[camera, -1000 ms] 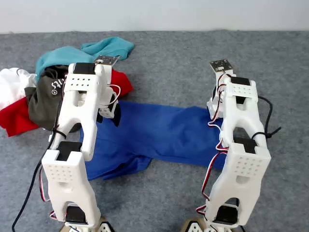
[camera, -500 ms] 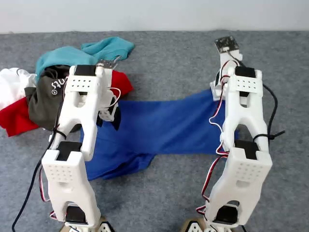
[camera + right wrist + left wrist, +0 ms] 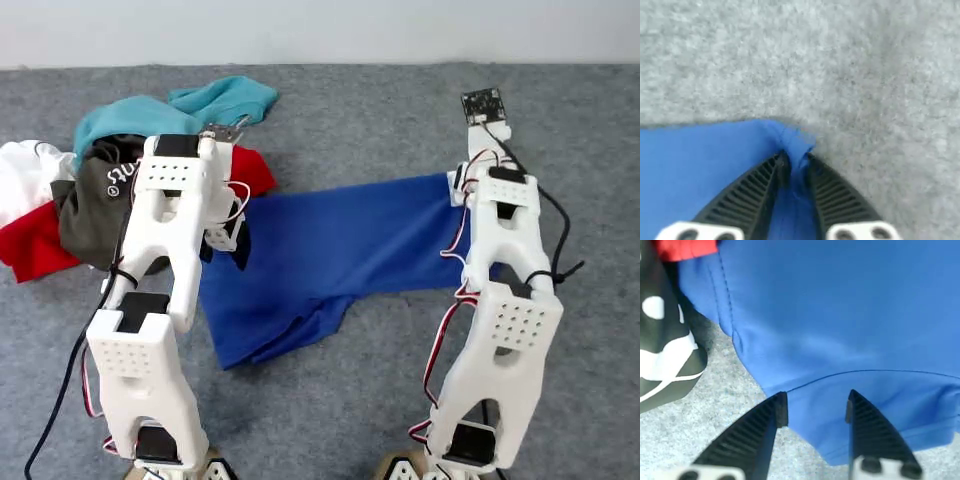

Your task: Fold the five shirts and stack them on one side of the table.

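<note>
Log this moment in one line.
left gripper: open over blue shirt | right gripper: shut on its corner | pile: unfolded

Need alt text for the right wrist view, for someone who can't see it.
The right gripper has its black jaws shut on a bunched corner of the blue shirt. The rest of the shirt lies flat on the grey, felt-like table, which extends beyond that corner.

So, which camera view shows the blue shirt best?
The high view: the blue shirt lies spread out, nearly whole. The left wrist view shows its hem by the open left hand; the right wrist view, one corner pinched in the right hand.
</note>
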Controlling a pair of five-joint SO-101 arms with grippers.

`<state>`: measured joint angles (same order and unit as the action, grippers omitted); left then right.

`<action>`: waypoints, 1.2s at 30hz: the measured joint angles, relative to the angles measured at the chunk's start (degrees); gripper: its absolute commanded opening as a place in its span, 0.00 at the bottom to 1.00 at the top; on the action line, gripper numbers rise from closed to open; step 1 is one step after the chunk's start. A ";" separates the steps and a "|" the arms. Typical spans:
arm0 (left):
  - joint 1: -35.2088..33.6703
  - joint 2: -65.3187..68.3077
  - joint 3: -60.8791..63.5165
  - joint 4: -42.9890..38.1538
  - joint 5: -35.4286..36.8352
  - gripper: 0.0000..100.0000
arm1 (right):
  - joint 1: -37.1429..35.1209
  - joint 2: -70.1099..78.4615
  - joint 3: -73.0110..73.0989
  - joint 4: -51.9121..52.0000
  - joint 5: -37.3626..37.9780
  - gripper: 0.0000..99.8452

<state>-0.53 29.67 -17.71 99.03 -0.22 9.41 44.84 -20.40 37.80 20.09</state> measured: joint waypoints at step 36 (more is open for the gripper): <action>0.00 0.00 0.00 0.00 0.00 0.20 | 6.77 0.09 -14.68 57.93 5.10 0.16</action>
<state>-0.53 29.67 -17.71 99.03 -0.22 16.18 44.92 -35.08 95.74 25.19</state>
